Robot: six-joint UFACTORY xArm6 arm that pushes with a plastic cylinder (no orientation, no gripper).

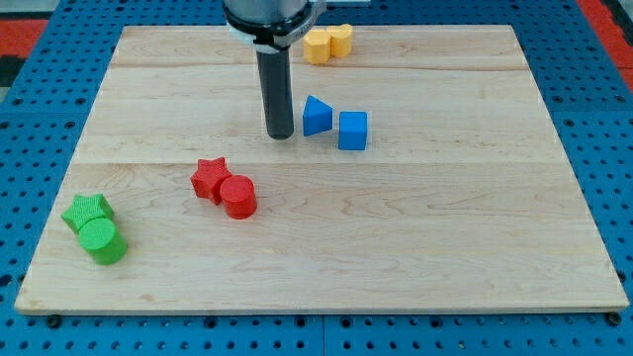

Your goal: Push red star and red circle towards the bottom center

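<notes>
The red star (pixel 210 179) and red circle (pixel 238 196), touching, light and rigid, are best pushed from eleven o'clock by my tip (pixel 280 134); no fingers are fitted.

Wooden board (pixel 415 257) on blue pegboard (pixel 30 119). My tip (pixel 280 135) rests just left of blue triangle (pixel 316 116), apart from it; blue cube (pixel 352 131) is just off the triangle's right side. Red star (pixel 210 179) and red circle (pixel 238 196) touching, left of centre, below-left of tip. Green star (pixel 88 212) and green circle (pixel 102 240) touching, lower left. Two yellow blocks (pixel 327 44) at top edge, shapes unclear.
</notes>
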